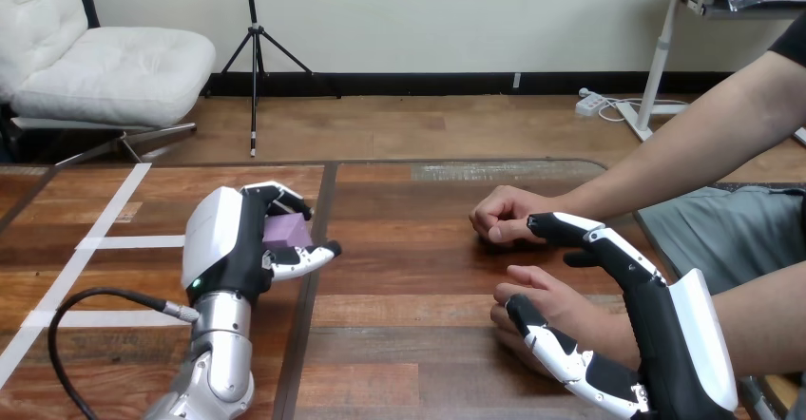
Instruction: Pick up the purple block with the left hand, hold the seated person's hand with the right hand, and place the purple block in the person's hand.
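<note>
One purple block (286, 232) was in view, gripped in the left robot hand (233, 249), over the left half of the table (409, 277), about midway between its near and far edges. That robot hand was closed round the block, fingers curled over its far side and thumb set under its near side. Whether the block was clear of the table could not be told.

Two hands of the person reached in from the table's right edge. The farther one (502, 216) was a loose fist resting on the table. The nearer one (542, 296) lay below the right robot hand (665, 344), which was held open above it: its thumb was toward the near side and its fingers toward the far side.

Strips of white tape (133, 242) lay near the table's left edge. There were no containers.
</note>
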Robot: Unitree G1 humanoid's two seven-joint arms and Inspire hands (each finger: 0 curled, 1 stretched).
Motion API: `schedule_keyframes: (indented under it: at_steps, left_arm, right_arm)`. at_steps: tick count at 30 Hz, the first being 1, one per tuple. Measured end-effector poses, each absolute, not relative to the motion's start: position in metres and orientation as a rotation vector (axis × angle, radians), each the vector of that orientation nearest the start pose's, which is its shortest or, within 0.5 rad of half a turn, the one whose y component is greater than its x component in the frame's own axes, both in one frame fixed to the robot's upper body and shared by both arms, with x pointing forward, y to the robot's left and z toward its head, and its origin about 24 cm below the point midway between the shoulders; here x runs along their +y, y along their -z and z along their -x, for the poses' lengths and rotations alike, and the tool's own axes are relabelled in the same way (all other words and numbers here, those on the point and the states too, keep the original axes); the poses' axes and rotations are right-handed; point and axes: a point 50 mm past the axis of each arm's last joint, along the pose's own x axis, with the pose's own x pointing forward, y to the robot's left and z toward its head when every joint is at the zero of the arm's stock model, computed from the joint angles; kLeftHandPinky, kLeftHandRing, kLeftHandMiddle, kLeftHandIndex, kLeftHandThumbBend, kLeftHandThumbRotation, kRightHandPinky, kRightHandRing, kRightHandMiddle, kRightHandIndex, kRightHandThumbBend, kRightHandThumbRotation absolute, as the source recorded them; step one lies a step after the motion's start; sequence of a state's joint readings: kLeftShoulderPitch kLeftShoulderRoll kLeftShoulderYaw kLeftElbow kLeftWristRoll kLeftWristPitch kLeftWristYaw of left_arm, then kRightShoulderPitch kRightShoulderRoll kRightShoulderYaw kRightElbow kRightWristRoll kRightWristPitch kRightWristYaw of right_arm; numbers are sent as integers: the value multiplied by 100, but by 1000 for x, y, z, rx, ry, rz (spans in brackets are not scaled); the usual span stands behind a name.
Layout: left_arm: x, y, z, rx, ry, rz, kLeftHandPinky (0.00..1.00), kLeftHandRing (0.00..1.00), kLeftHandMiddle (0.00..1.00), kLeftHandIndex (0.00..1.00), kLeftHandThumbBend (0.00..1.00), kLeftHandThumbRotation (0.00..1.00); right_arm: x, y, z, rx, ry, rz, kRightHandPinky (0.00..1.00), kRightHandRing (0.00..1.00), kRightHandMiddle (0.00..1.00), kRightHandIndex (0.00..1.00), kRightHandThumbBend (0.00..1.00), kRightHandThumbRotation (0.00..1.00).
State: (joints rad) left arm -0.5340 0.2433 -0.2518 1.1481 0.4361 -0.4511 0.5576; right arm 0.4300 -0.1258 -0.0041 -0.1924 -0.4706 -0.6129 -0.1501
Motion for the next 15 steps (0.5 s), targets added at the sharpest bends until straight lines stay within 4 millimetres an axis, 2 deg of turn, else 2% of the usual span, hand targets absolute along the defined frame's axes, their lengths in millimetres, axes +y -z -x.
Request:
schedule_keyframes:
  at_steps: [15]
  left_arm:
    - [168, 9, -309, -60, -66, -712, 39, 43, 48, 48, 74, 0]
  right_arm:
    - [-168, -57, -158, -401, 2, 574, 69, 75, 75, 74, 53, 28]
